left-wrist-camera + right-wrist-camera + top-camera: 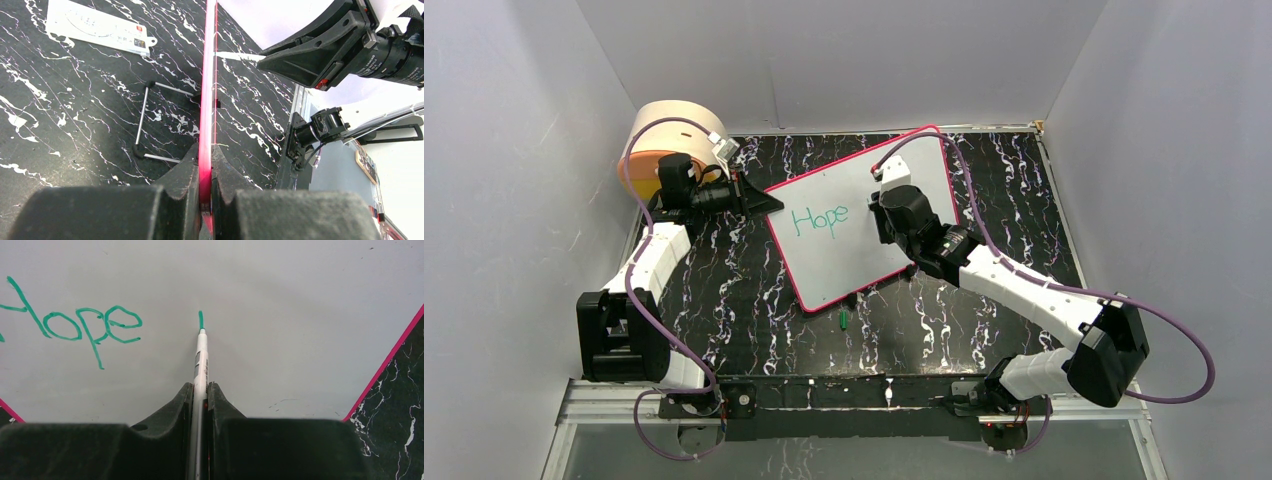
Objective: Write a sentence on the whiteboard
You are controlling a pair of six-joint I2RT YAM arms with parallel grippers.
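at worktop [754, 300] centre: whiteboard [844, 260], teal "hope" [820, 220]
left fingers [181, 172]: pinching its rim
right fingers [172, 410]: pinching pen [201, 355], tip touching board

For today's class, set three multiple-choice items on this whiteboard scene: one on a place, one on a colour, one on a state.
1. Where on the whiteboard is the tip of the pen?
A. right of "Hope"
B. left of "Hope"
C. on the rim

2. What colour is the writing?
A. red
B. teal-green
C. black

3. How is the left tool?
A. open above the table
B. shut on the whiteboard's rim
C. holding a card

Key:
1 A, the tip sits under a short stroke right of the word.
2 B, the letters are teal-green.
3 B, its fingers clamp the pink edge.
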